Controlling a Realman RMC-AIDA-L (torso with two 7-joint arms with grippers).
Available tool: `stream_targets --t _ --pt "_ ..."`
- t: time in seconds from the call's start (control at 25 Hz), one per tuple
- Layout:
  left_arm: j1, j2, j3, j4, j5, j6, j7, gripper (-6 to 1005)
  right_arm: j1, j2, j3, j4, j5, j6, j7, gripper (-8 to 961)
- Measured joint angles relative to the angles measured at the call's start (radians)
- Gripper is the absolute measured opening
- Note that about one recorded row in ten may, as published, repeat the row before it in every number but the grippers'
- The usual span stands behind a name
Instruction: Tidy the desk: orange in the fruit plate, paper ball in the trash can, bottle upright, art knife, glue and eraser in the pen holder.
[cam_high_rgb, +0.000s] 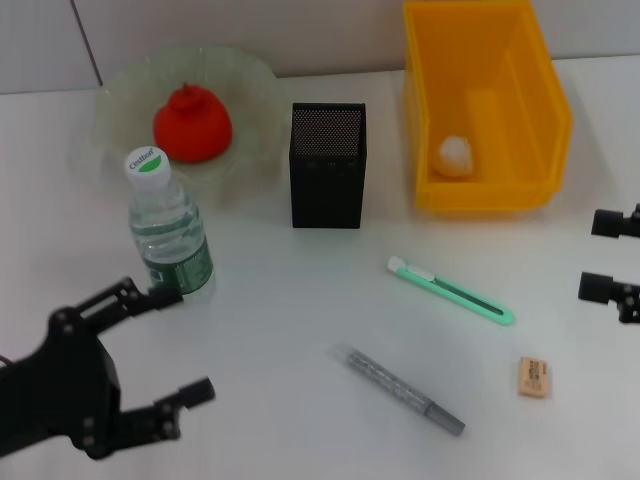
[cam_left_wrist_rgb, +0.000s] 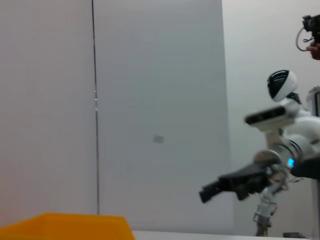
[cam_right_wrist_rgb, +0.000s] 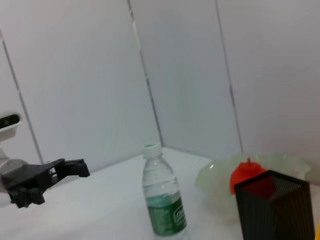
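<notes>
Bottle (cam_high_rgb: 168, 227) first: you can see it standing upright at about 9 o'clock from the desk's centre, white cap on top, green label around its lower part. Your left gripper (cam_high_rgb: 170, 345) is raised at 7 o'clock, its 2 fingers spread wide and holding nothing; the upper fingertip appears just beside the bottle's base, though you cannot tell from the head view whether it touches. The right wrist view shows the same bottle (cam_right_wrist_rgb: 161, 198) upright with that gripper (cam_right_wrist_rgb: 75, 169) off to one side and apart from it.

At 11 o'clock the fruit plate (cam_high_rgb: 252, 100), a pale translucent dish with a wavy rim, holds the orange (cam_high_rgb: 192, 125) (it reads red-orange here). The pen holder (cam_high_rgb: 328, 166), a black mesh box, stands at 12 o'clock with nothing visible inside. At 1 o'clock the trash can (cam_high_rgb: 520, 115), a yellow bin, has the paper ball (cam_high_rgb: 456, 155) resting on its floor.

3 items lie flat on the desk (cam_high_rgb: 280, 300): the art knife (cam_high_rgb: 450, 290), mint green, at 3 o'clock and angled; the glue (cam_high_rgb: 403, 389), a grey stick, at 5 o'clock; the eraser (cam_high_rgb: 534, 377), a small tan block, at 4 o'clock, well apart from the others.

Your right gripper (cam_high_rgb: 606, 255) shows at the 3 o'clock edge, fingers parted and empty, clear of every object.
</notes>
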Motion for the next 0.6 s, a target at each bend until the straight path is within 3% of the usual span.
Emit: stream_targets --t 0.04,0.2,0.24,0.36,0.44,0.48,0.6 --pt "-0.003 -0.003 0.002 -0.013 0.017 -0.001 0.001 861 0.03 0.0 -0.001 -0.1 -0.046 -0.019 0.1 835" --pt "-0.007 -0.008 -0.003 -0.044 0.034 -0.005 0.002 861 0.095 -0.002 -0.001 -0.245 -0.162 -0.059 0.269 835" --pt "-0.008 -0.01 -0.006 -0.058 0.036 -0.008 0.003 860 0.152 -0.002 -0.002 -0.34 -0.247 -0.081 0.394 835" --pt "-0.007 -0.013 -0.008 -0.07 0.036 -0.02 0.004 860 0.212 -0.003 -0.017 -0.427 -0.337 -0.098 0.525 834" --pt "-0.003 -0.018 -0.007 -0.074 0.037 -0.035 0.004 860 0.285 -0.015 -0.104 -0.537 -0.459 -0.123 0.702 834" --pt "-0.003 -0.018 -0.007 -0.074 0.037 -0.035 0.004 860 0.285 -0.015 -0.104 -0.537 -0.459 -0.123 0.702 834" --pt "-0.002 -0.02 -0.006 -0.074 0.037 -0.04 0.0 860 0.352 -0.028 -0.23 -0.627 -0.567 -0.145 0.87 834"
